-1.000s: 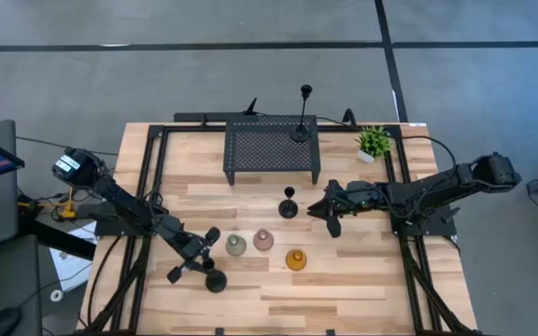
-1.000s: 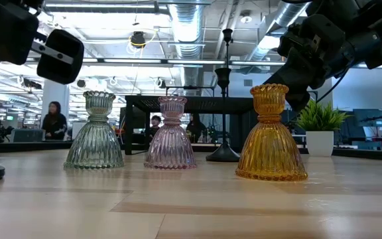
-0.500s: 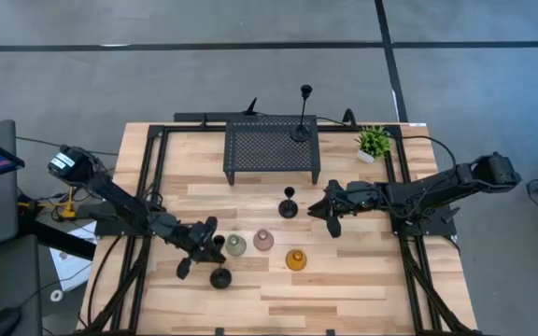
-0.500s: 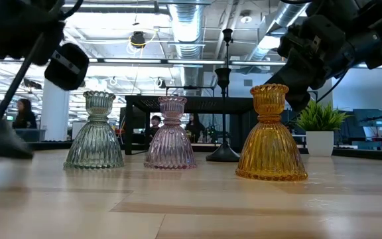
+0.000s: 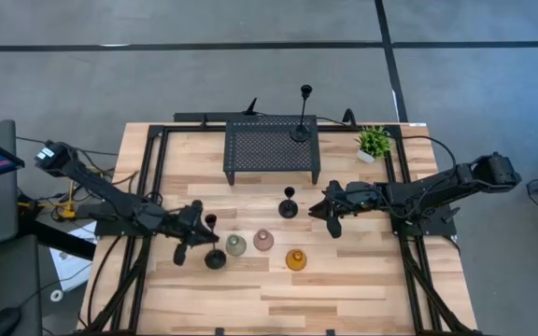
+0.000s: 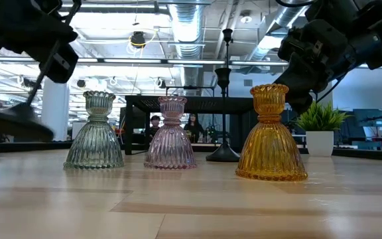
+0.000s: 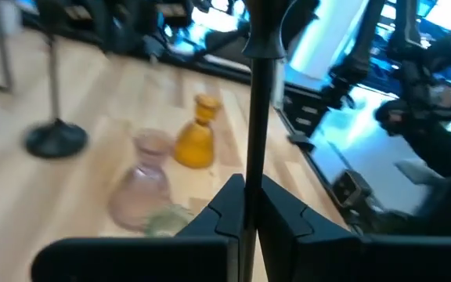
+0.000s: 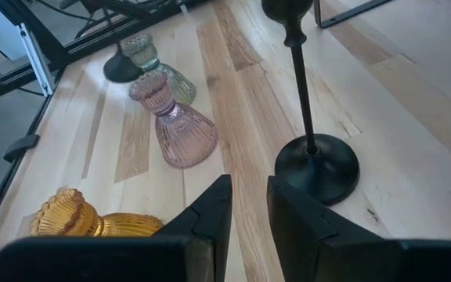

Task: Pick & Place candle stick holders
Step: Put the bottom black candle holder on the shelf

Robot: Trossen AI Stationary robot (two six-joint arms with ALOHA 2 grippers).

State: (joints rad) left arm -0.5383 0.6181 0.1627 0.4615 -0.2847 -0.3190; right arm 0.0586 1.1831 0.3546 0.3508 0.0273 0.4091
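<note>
My left gripper [image 5: 197,235] is shut on a black thin-stemmed holder [image 5: 213,245] at the table's near left, just left of the green holder [image 5: 236,245]. The pink holder [image 5: 263,241] and the amber holder [image 5: 295,259] stand on their bases in a row beside the green one. A short black holder [image 5: 289,207] stands on its round base mid-table. My right gripper [image 5: 330,213] hovers just right of it, slightly open and empty. A tall black holder [image 5: 302,126] stands on the black rack [image 5: 271,149]. My left gripper pinches the holder's thin stem [image 7: 255,157] between its two fingers, between cup and base. The fingers come about level from the table's left and lie across the stem. The holder is tilted, its round base [image 6: 12,123] lifted clear of the table.
A small potted plant [image 5: 374,142] stands at the far right, beside the rack. Black frame rails [image 5: 148,177] run along the table's left and right sides. Bare wood lies along the near edge [image 5: 325,299]. People show in the room beyond the table.
My left gripper has gone up and toward the table's far edge with the black holder. The holder's base, which rested on the table a second ago, is now lifted clear, and the holder has turned about in the hold.
</note>
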